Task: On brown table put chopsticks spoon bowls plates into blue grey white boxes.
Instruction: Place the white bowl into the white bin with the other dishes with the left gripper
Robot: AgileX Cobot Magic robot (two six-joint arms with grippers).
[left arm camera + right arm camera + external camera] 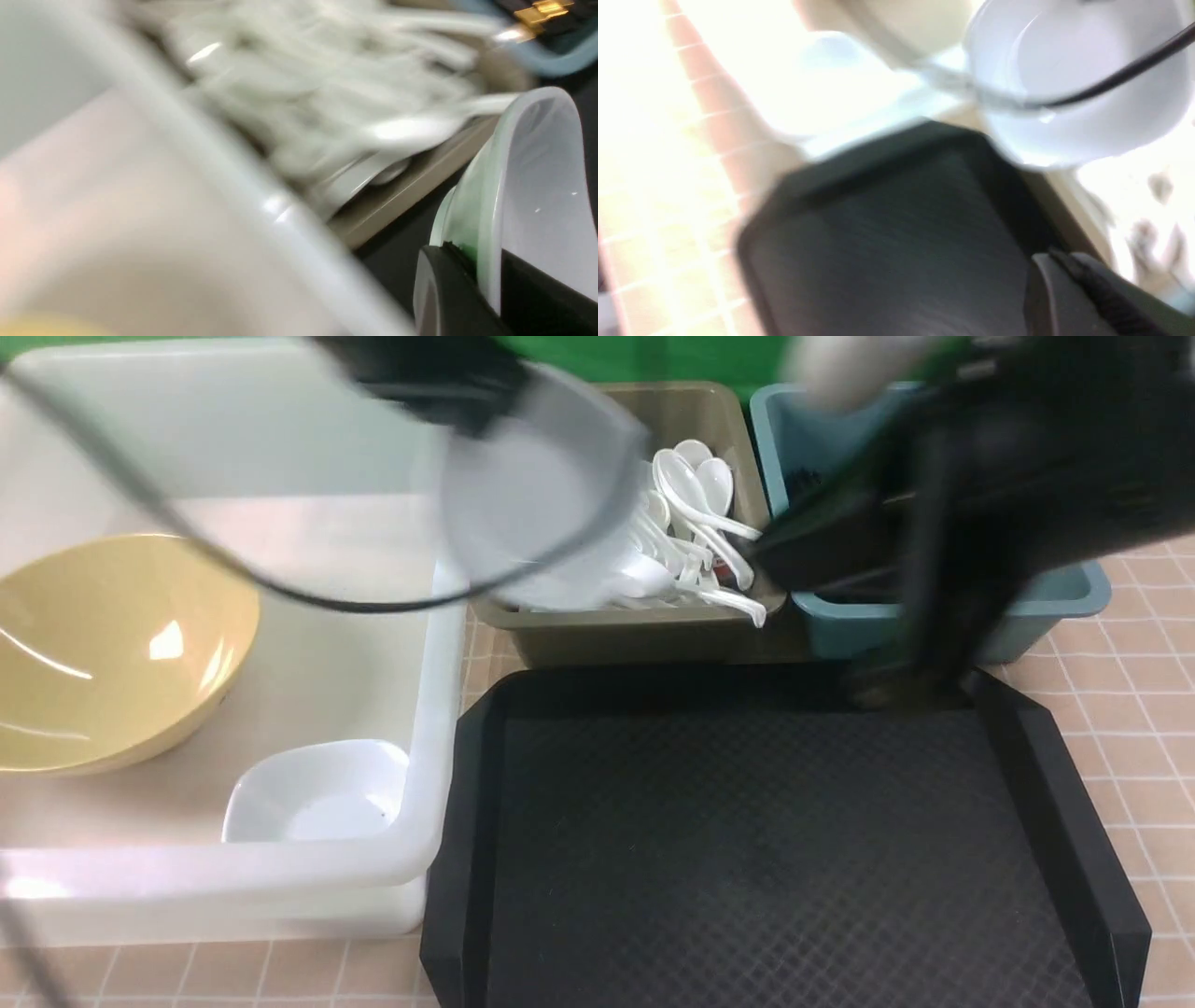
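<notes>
Tiled brown table (1120, 644), green backdrop (653, 359) behind. At nine o'clock of the black tray (766, 849), the white tub (439, 709) holds the yellow bowl (103, 653) and a white bowl (317, 793). The left gripper (486, 284) clenches a second white bowl over the tub's rim. At twelve o'clock, spoons (691, 523) fill the grey bin (644, 635). At one o'clock, the blue bin (1055, 607) holds chopsticks (544, 9), half hidden by the blurred right arm. The right gripper (1064, 268) has its jaws pressed together.
</notes>
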